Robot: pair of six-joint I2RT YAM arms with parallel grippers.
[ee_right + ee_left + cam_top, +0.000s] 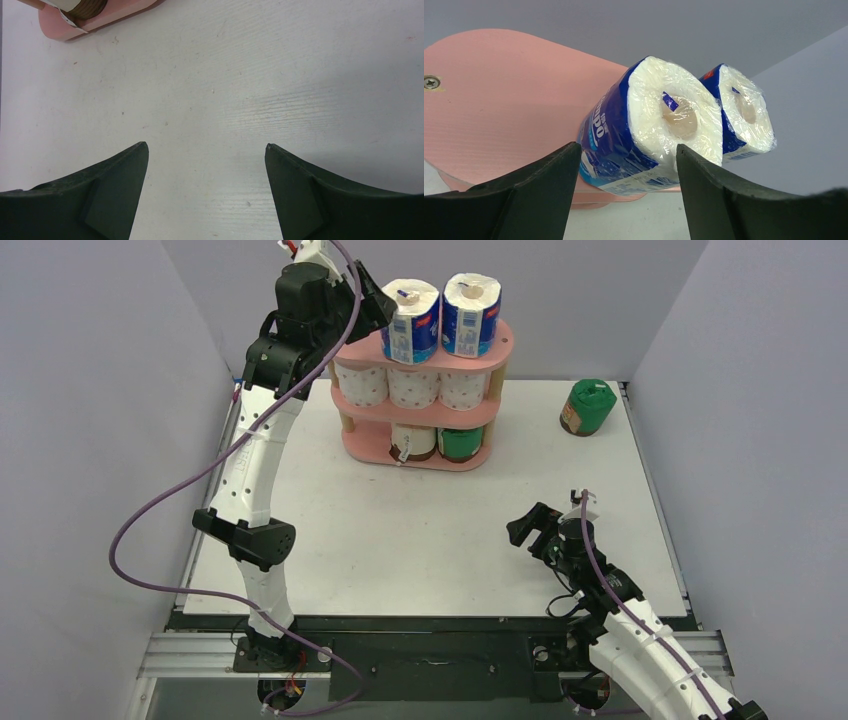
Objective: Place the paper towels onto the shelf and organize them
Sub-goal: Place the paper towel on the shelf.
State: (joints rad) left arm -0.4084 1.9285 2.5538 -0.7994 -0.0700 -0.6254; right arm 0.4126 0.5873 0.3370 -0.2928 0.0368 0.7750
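The pink shelf (pixel 370 452) stands at the back of the table. On its top board (pixel 499 100) stand two blue-and-white paper towels (pixel 413 325) (pixel 471 315). Three pink-dotted rolls (pixel 413 388) fill the middle tier. A beige roll (pixel 413 440) and a green one (pixel 461 443) sit on the bottom tier. My left gripper (pixel 385 312) is raised at the top tier, open. Its fingertips flank the near blue roll (pixel 659 115), and I see no squeeze on the wrap. My right gripper (pixel 530 535) hovers open and empty over bare table (pixel 206 146).
A loose green-wrapped roll (pixel 587 407) stands at the back right of the table, near the right wall. Grey walls close in the left, back and right sides. The shelf's bottom board (pixel 55 22) shows in the corner of the right wrist view.
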